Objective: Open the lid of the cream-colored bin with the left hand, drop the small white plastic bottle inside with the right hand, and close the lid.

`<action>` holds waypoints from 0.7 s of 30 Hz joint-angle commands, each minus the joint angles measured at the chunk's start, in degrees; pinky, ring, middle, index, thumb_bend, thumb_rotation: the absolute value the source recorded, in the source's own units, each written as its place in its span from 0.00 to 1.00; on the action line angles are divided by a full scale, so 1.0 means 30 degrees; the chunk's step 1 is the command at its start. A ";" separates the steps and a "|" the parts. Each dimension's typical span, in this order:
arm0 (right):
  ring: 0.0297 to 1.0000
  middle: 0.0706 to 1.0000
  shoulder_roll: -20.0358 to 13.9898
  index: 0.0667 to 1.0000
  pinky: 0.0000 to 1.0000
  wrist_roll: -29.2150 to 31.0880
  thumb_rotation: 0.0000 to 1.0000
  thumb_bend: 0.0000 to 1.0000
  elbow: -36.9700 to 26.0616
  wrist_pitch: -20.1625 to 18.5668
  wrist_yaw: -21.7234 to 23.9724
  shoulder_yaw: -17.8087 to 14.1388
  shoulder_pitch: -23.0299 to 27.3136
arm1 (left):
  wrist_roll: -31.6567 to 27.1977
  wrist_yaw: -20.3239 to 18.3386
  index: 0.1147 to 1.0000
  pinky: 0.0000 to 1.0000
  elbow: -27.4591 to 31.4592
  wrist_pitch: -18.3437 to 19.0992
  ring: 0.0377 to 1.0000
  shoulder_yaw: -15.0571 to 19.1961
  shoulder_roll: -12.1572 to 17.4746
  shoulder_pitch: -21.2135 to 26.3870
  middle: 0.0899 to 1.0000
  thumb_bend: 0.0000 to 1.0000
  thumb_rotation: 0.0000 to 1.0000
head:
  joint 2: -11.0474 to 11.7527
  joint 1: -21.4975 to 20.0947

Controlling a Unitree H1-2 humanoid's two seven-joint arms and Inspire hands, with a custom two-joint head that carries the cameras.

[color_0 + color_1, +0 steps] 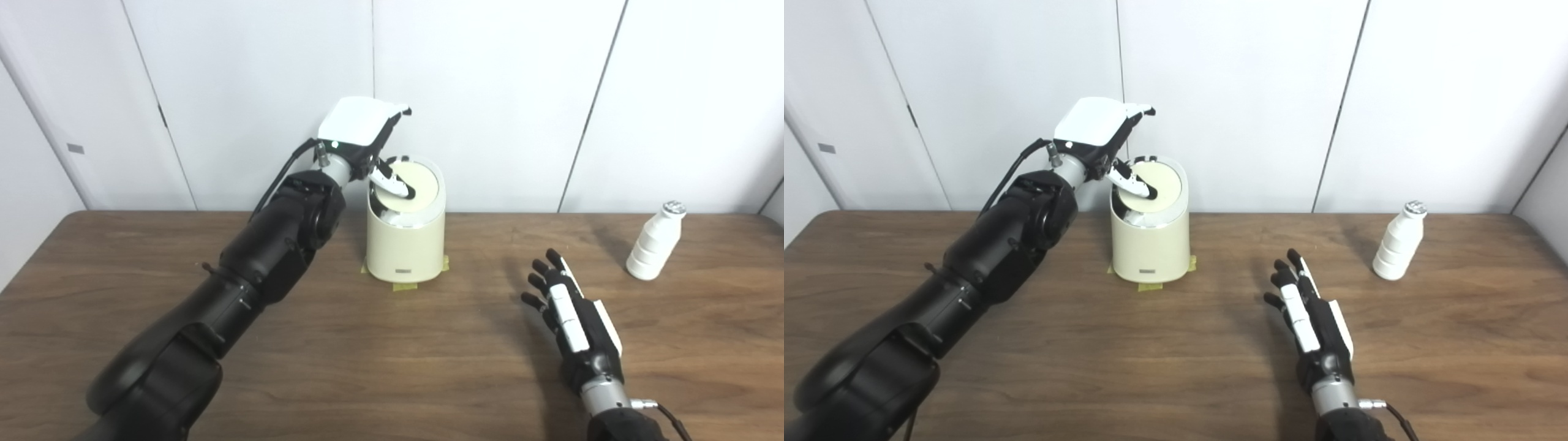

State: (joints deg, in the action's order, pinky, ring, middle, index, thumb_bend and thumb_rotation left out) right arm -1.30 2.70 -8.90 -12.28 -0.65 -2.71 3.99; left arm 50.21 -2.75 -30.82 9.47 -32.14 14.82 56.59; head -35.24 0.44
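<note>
Nearest the camera is the big black left arm (202, 318), sweeping in low across the wooden bench (392, 355) and up to the bin. Pretty much nothing else on the bench, so it's an easy scene to read.

Next in size, the cream-colored bin (405, 245) sits near the back wall on bits of yellow tape (404, 285). Its lid (415, 187) looks tilted, with a dark reflection showing on the shiny rim at the near-left edge. The left hand (367, 144) is over that edge, fingers curled, thumb resting on the lid top; looks like a press on the lid, though the underside is hidden.

The right hand (1304, 312) hovers above the bench, fingers spread, holding nothing. The small white bottle (1398, 243) stands upright well off to its right, untouched.

For this step, probably best to press the lid with the thumb so it springs open, then ease the hand away so the taped bin doesn't shift, leaving the mouth clear for a drop from the right.
</note>
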 commanded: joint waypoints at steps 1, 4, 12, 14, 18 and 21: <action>0.92 0.92 0.0043 0.97 0.83 -0.0031 0.83 0.68 -0.0625 0.0937 -0.0003 0.0021 0.0723 | -0.0181 -0.0741 0.90 0.79 0.0508 0.0093 0.86 0.0394 0.0207 0.0589 0.88 0.97 0.06 | -0.0047 -0.0017; 0.92 0.92 0.0052 0.97 0.83 0.0057 0.83 0.67 -0.0679 0.0960 0.0025 -0.0008 0.0678 | -0.1099 -0.1547 0.90 0.78 0.1726 0.0721 0.87 0.1459 0.0177 0.0394 0.90 0.92 0.06 | -0.0125 -0.0054; 0.92 0.93 -0.0025 0.97 0.84 0.0079 0.83 0.68 -0.0748 0.0834 0.0112 0.0027 0.0594 | -0.3044 -0.0854 0.78 0.64 0.5503 0.1158 0.78 0.4878 0.0121 -0.0709 0.79 0.73 0.11 | -0.0240 -0.0134; 0.92 0.93 -0.0048 0.97 0.84 0.0053 0.83 0.68 -0.0755 0.0831 0.0121 0.0043 0.0596 | -0.3584 -0.0710 0.76 0.63 0.6524 0.1376 0.75 0.5778 -0.0057 -0.1263 0.77 0.72 0.07 | -0.0281 -0.0153; 0.92 0.93 -0.0109 0.97 0.84 0.0096 0.83 0.67 -0.0795 0.0723 0.0134 -0.0005 0.0643 | -0.4627 -0.0214 0.75 0.60 0.8732 0.1996 0.70 0.7451 -0.0605 -0.3190 0.76 0.70 0.05 | -0.0254 -0.0189; 0.92 0.93 -0.0130 0.96 0.85 0.0277 0.81 0.67 -0.0744 0.0712 0.0161 -0.0118 0.0681 | -0.5591 0.0235 0.77 0.63 0.9922 0.1905 0.73 0.8479 -0.1012 -0.4881 0.76 0.64 0.09 | -0.0233 -0.0200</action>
State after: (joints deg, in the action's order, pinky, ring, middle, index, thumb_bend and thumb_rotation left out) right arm -1.38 3.05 -9.21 -12.30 -0.54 -2.82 4.02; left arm 34.60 -3.87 -2.71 15.28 -7.60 12.01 41.53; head -35.95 -0.09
